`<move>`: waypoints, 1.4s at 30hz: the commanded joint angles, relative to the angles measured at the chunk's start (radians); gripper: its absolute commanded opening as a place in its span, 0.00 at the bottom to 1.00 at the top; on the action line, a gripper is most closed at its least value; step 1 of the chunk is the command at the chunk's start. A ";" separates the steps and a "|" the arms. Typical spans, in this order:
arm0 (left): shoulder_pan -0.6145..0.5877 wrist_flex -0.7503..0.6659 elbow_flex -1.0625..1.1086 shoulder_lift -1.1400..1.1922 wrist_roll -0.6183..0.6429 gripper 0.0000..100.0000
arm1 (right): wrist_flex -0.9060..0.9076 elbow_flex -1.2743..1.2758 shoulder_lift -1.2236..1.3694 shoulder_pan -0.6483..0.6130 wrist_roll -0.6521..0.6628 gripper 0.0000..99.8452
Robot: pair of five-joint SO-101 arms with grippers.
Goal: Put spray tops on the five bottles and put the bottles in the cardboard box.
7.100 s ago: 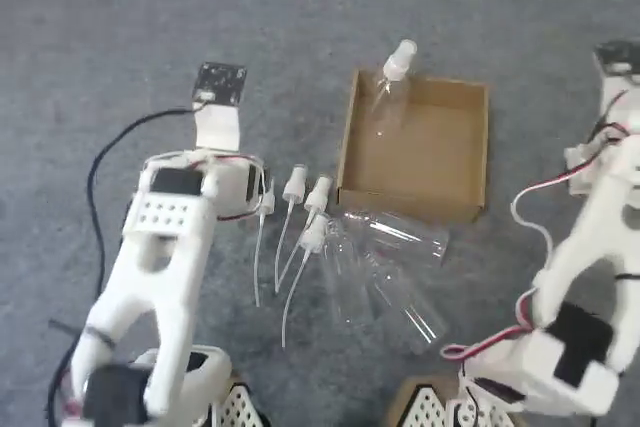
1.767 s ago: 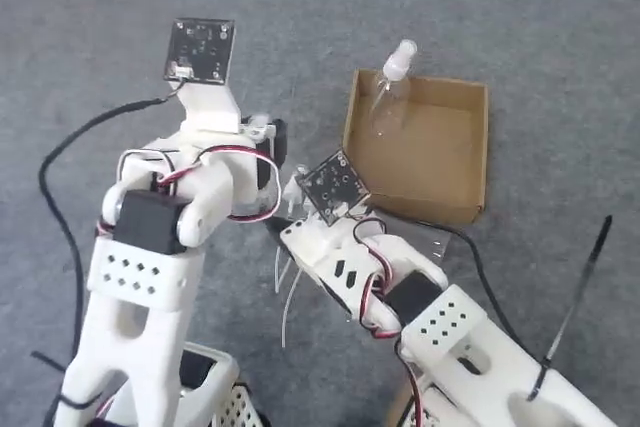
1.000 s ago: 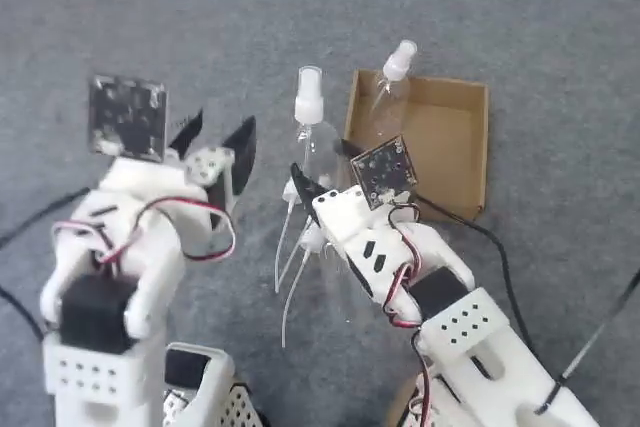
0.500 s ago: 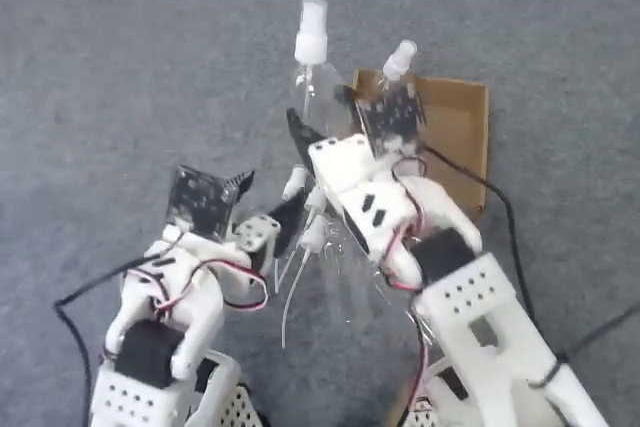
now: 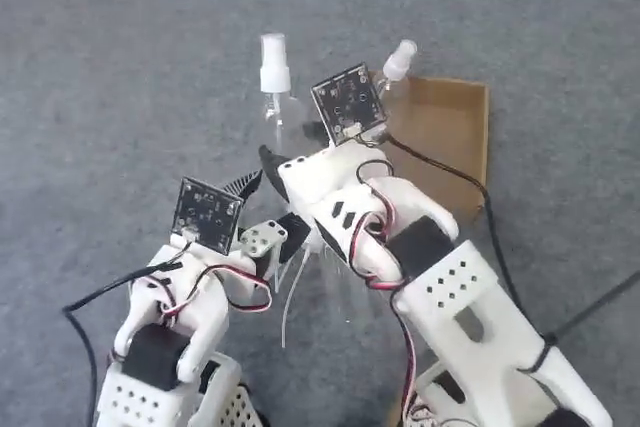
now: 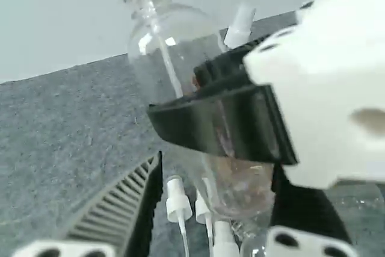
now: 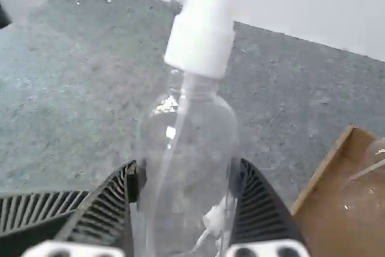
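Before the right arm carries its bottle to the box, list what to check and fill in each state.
1. Grip: the right gripper is shut around the body of the held bottle, which is upright: ok.
2. Spray top sits on the neck, with its tube running down inside: ok.
3. Top screwed tight: cannot tell.
4. Room in the cardboard box: one capped bottle stands at a far corner, with bare floor beside it: ok.
5. Left gripper out of the way: it is open and raised, near the held bottle: cannot tell.
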 commanded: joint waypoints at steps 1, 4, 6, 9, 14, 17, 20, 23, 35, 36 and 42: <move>0.002 -0.031 -0.005 -0.018 -0.008 0.27 | 0.067 -0.075 -0.125 0.012 -0.011 0.01; 0.003 -0.029 -0.005 -0.018 -0.008 0.27 | 0.108 -0.075 -0.173 0.012 -0.011 0.01; 0.003 -0.028 -0.005 -0.018 -0.008 0.27 | 0.127 -0.075 -0.197 0.012 -0.011 0.01; 0.003 -0.026 -0.005 -0.018 -0.008 0.27 | 0.150 -0.075 -0.213 0.012 -0.006 0.01; 0.006 -0.025 -0.004 -0.018 -0.006 0.27 | 0.151 -0.075 -0.214 0.047 0.060 0.01; 0.008 -0.025 0.001 -0.021 -0.006 0.27 | 0.147 -0.077 -0.217 0.154 0.068 0.01; 0.008 -0.029 0.008 -0.026 -0.006 0.27 | 0.153 -0.086 -0.223 0.295 0.071 0.01; 0.006 -0.029 0.008 -0.026 -0.006 0.27 | 0.182 -0.129 -0.219 0.423 0.123 0.01; -0.041 -0.031 0.004 -0.026 -0.009 0.21 | -0.140 -0.005 0.001 0.674 0.175 0.01; -0.066 -0.041 0.004 -0.026 -0.009 0.19 | -0.176 -0.005 0.042 0.679 0.175 0.01; -0.209 -0.138 0.036 -0.026 -0.003 0.09 | -0.386 -0.058 0.282 0.685 0.173 0.01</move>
